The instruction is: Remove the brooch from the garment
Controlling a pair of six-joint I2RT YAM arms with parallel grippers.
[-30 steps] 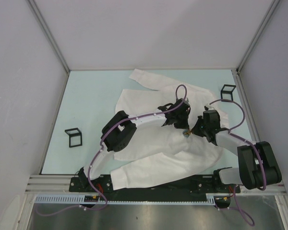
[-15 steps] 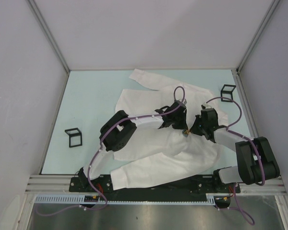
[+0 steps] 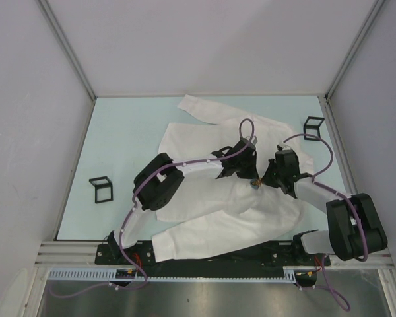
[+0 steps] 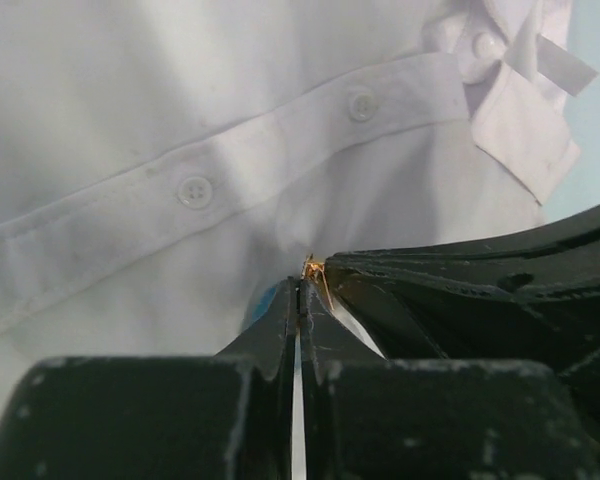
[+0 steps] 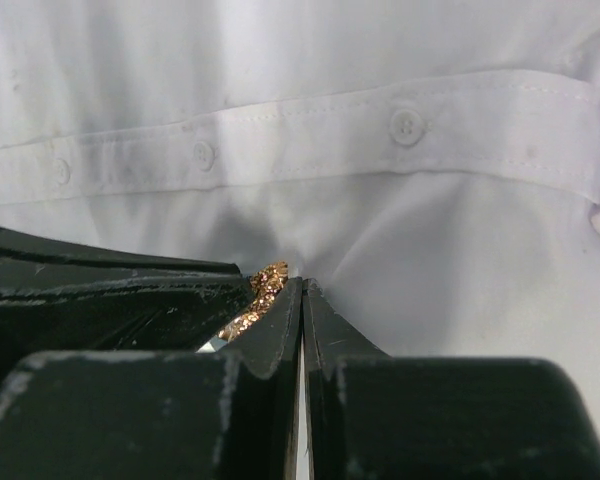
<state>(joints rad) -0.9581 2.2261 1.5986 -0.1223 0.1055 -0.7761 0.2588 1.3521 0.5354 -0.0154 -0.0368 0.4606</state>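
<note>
My left claw [image 3: 249,177] has its fingers pressed together, tips down on the large white thin-cloth collared shirt [image 3: 201,135] that lies spread on the pale green table [image 3: 119,132]. My right claw [image 3: 264,181] is likewise closed, meeting the left tip to tip. The small glittering gold brooch [image 5: 265,290] sits on the shirt front just beside the buttoned placket [image 5: 410,125], wedged between both sets of tips. I cannot tell whether either claw pinches it.
</note>
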